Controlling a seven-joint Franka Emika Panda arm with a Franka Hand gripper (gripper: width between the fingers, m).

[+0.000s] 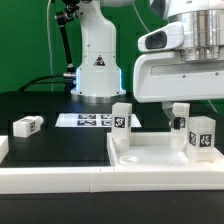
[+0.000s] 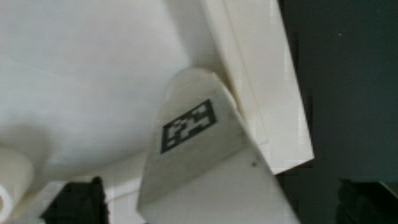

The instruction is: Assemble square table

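The square table's white slab [image 1: 160, 152] lies flat at the exterior view's right, rim up. Three white tagged legs stand on it, one at its left [image 1: 122, 118], one between my fingers and one at its right [image 1: 202, 135]. A fourth leg [image 1: 27, 125] lies loose on the black table at the left. My gripper [image 1: 190, 118] hangs over the slab's right side, low beside the right leg. In the wrist view a tagged leg [image 2: 192, 135] rests against the slab [image 2: 89, 80] and reaches between my dark fingers [image 2: 80, 200]. My gripper [image 2: 222, 208] is open, with gaps on both sides of the leg.
The marker board [image 1: 88, 120] lies behind the slab, before the robot base [image 1: 95, 65]. A long white rail [image 1: 90, 182] runs along the front, and another white piece [image 1: 3, 150] sits at the left edge. A slab rim [image 2: 267, 80] runs beside the leg.
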